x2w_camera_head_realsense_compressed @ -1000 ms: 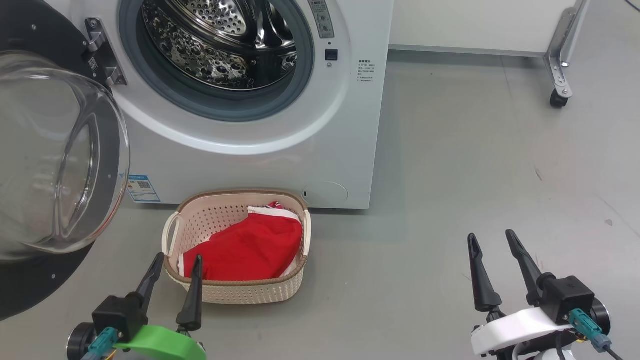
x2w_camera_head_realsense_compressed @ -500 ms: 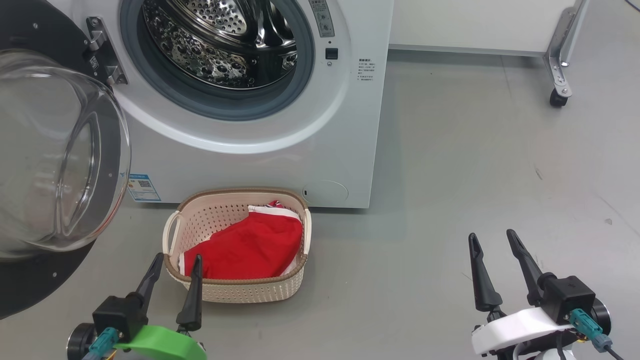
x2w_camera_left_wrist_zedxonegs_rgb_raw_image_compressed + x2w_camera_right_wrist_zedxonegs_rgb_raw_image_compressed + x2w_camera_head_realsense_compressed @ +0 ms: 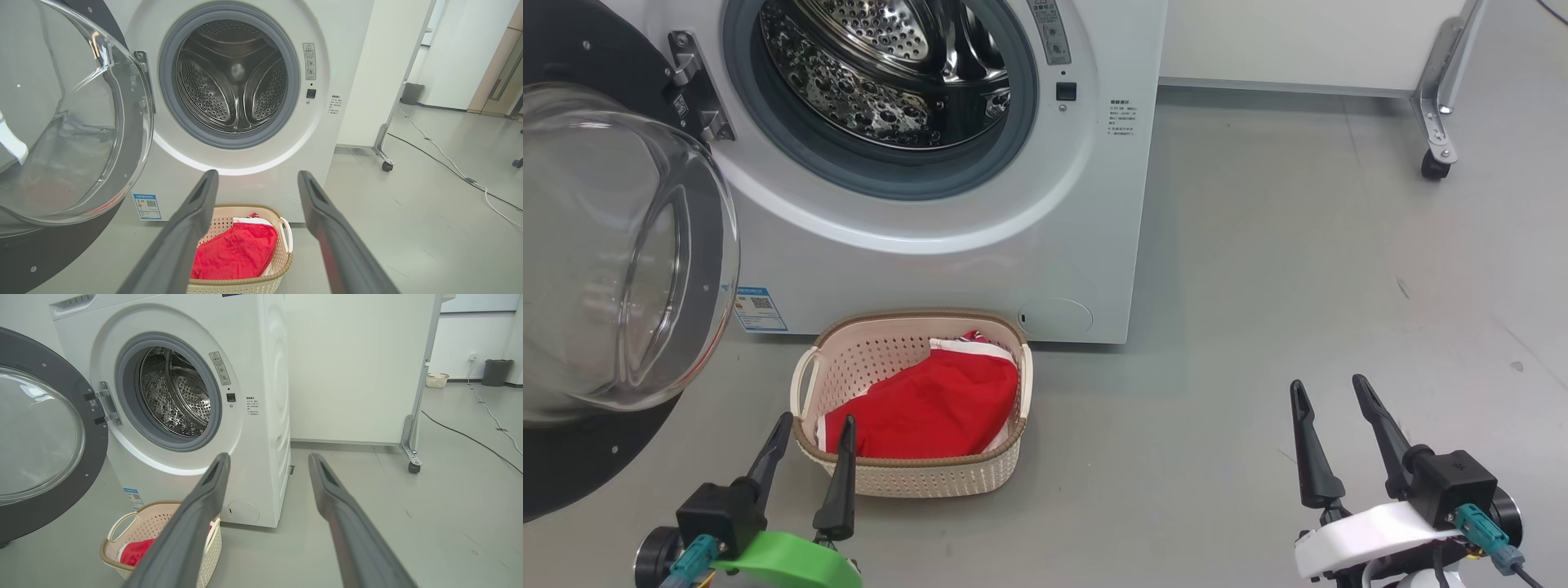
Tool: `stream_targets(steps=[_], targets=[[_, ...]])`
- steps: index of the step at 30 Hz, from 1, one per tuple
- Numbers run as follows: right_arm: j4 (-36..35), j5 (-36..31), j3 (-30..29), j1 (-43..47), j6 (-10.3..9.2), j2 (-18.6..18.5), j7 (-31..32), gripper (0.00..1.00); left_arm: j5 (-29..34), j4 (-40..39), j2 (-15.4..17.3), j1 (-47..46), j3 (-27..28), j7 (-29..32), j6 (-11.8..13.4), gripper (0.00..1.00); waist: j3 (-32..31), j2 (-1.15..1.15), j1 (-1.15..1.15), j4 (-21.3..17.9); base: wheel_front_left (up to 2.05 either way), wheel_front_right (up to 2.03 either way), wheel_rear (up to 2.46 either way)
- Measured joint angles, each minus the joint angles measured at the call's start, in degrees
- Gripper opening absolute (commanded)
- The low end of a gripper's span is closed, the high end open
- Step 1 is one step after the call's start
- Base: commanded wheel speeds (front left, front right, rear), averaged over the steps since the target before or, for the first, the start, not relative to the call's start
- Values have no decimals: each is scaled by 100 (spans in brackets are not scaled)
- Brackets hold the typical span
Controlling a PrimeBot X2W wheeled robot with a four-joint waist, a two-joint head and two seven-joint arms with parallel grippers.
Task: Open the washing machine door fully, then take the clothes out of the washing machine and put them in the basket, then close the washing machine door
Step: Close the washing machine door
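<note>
The white washing machine stands with its steel drum exposed. Its round door, black-rimmed with a clear glass bowl, is swung wide to the left. On the floor before the machine sits the cream basket with the red clothes lying inside it. My left gripper is open, low beside the basket's near-left corner, holding nothing. My right gripper is open over bare floor to the right. In the left wrist view the drum looks bare of clothes, and the basket lies between the fingers.
Grey floor spreads to the right of the machine. A white panel on a metal caster leg stands at the back right. A cable runs across the floor beyond it, with a dark bin by the far wall.
The whole head view has shifted slightly, so the camera moved a little. Door, basket, clothes and both grippers hold their places.
</note>
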Motion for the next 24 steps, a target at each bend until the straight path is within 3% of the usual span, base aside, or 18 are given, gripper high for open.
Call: stream_targets(steps=[24], targets=[[-25, 0, -34, 28, 1, 33, 0, 100, 33, -46, 9, 24, -188, 58, 5, 100, 31, 0, 0, 171, 0, 0, 0]])
